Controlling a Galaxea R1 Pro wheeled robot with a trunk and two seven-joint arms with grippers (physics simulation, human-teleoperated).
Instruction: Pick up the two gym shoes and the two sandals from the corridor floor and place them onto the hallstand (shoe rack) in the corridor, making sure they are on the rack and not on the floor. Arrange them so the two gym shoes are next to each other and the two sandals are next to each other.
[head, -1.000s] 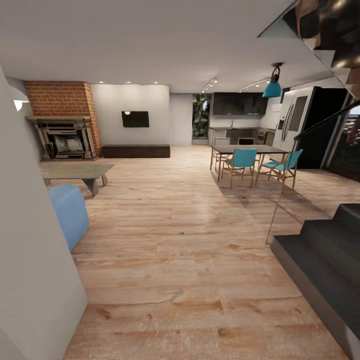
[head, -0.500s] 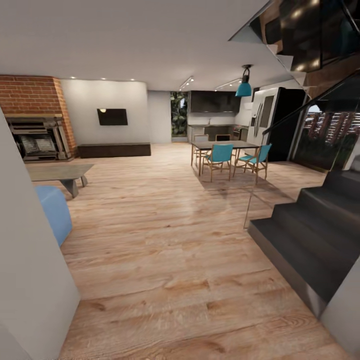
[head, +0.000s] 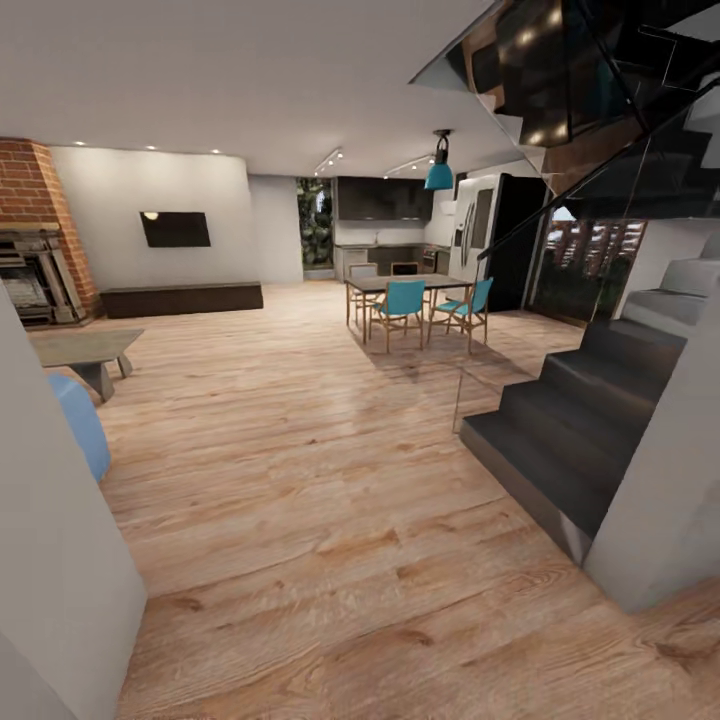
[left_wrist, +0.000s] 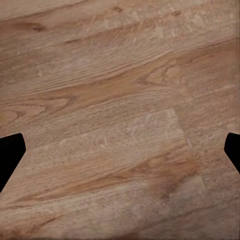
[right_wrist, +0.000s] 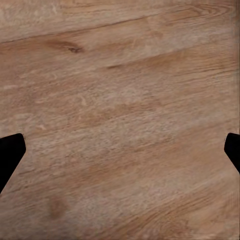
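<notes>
Both pincers hang spread wide and empty, the left pincer (left_wrist: 120, 145) and the right pincer (right_wrist: 120, 145) each pointing down at bare wood-plank floor (head: 330, 520). Beyond them the open room holds a dark staircase (head: 570, 420), a dining table (head: 400, 283) with teal chairs (head: 402, 305), and a brick fireplace (head: 35, 240); no shoes or rack are visible from here.

An open-plan home: brick fireplace (head: 30, 235), wall television (head: 175, 229), dining table (head: 405, 284) with teal chairs, kitchen fridge (head: 478, 240), dark staircase (head: 590, 400).
</notes>
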